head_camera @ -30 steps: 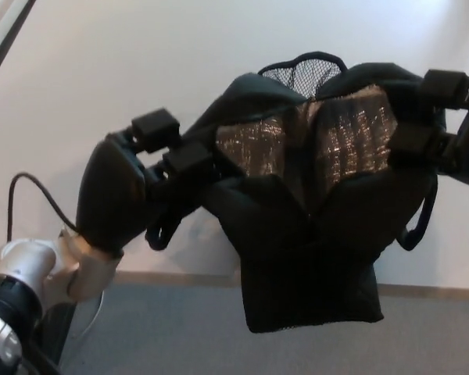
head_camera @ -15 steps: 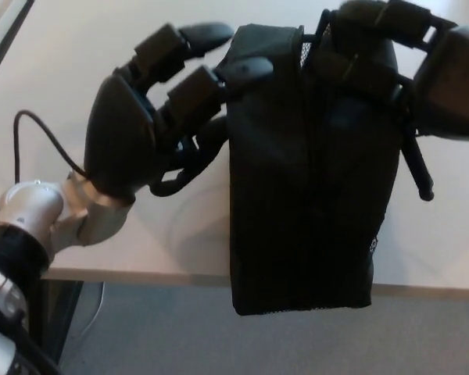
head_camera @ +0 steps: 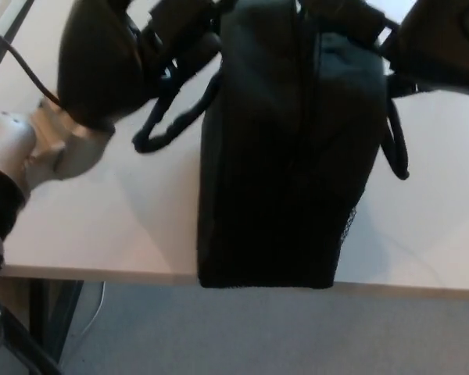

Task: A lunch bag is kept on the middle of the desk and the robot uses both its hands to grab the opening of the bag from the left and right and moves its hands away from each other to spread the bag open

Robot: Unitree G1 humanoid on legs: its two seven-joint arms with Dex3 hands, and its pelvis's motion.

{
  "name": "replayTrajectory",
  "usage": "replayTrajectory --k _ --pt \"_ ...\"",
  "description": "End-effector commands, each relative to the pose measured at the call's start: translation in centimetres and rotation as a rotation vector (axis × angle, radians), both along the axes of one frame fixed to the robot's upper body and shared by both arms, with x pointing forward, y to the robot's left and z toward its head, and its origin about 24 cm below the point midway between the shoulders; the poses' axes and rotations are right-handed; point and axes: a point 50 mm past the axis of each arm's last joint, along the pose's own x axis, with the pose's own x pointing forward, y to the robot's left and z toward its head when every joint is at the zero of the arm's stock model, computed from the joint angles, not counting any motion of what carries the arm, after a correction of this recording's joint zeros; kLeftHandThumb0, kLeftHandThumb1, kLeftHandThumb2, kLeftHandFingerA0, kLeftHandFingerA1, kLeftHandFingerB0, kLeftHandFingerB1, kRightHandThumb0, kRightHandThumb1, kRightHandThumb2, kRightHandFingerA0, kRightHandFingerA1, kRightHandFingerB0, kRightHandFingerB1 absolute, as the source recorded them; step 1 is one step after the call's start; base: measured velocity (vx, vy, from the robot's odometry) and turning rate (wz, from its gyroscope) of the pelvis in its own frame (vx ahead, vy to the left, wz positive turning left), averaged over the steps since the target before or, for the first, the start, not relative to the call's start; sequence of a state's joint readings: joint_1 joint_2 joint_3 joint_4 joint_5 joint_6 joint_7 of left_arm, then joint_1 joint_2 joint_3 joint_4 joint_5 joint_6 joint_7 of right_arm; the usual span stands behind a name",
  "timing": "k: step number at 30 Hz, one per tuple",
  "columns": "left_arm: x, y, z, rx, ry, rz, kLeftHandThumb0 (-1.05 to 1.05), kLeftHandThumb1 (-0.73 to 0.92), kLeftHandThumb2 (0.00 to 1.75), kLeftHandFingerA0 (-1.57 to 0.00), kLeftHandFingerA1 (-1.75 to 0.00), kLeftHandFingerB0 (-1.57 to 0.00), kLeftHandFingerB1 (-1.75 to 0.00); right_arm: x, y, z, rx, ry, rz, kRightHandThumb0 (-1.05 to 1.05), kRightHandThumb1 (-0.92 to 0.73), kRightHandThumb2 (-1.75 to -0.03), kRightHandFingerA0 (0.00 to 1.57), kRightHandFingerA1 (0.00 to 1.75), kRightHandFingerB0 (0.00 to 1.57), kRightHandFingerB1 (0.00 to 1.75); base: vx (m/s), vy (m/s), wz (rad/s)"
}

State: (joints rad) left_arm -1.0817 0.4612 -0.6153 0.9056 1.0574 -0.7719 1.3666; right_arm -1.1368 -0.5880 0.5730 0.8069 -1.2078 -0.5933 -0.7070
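The black lunch bag stands upright and tall in the middle of the head view, its zip seam running down the front. Its opening is cut off by the top edge of the picture. My left hand presses in at the bag's upper left, fingers curled against the top corner above a hanging strap loop. My right hand is open at the upper right corner, with another strap dangling below it. The bag's foot overlaps the front edge of the desk.
The pale desk runs across the view, its front edge low in the picture with grey floor beyond. A black cable loops by my silver left wrist. A dark desk frame shows at bottom left.
One second ago the bag's mouth was spread open, showing the silver lining. It has since closed flat, and the bag and both hands now sit higher and closer in the picture.
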Motion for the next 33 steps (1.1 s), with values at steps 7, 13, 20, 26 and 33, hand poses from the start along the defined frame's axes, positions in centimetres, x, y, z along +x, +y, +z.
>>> replayTrajectory --k 7,13,20,26,33 --pt "-1.3 6.9 4.9 0.055 -0.150 0.206 -0.01 0.38 0.91 -0.33 -0.32 -0.23 -0.30 -4.1 -8.4 6.0 0.267 -0.054 -0.165 -0.65 -0.41 -0.78 0.12 0.39 0.00 0.16 0.00 0.000 0.00" --pt "-2.9 11.1 4.4 0.065 -0.146 0.303 -0.09 0.38 0.96 -0.27 -0.55 -0.18 -0.51 -7.5 -12.6 6.7 0.264 -0.063 -0.222 -0.66 -0.42 -0.77 0.11 0.33 0.00 0.15 0.00 0.000 0.00" --pt "-5.6 14.7 2.2 0.031 -0.053 0.325 -0.04 0.35 0.94 -0.41 -0.35 -0.35 -0.33 -11.9 -14.9 5.1 0.328 -0.089 -0.194 -0.55 -0.35 -0.74 0.19 0.45 0.00 0.16 0.00 0.000 0.00" --pt "-10.4 17.1 -2.5 -0.067 0.099 0.276 -0.11 0.36 0.94 -0.51 -0.39 -0.31 -0.32 -17.9 -15.2 -2.3 0.527 0.033 -0.082 -0.62 -0.47 -0.76 0.19 0.43 0.07 0.26 0.00 0.000 0.00" --pt "-25.7 16.8 -16.8 -0.369 0.692 0.304 -0.10 0.64 0.62 -0.42 -0.40 -0.24 -0.30 -30.9 -13.9 -15.3 0.798 0.369 -0.145 -0.31 -0.59 -1.08 0.00 0.48 0.00 0.49 0.00 0.000 0.00"
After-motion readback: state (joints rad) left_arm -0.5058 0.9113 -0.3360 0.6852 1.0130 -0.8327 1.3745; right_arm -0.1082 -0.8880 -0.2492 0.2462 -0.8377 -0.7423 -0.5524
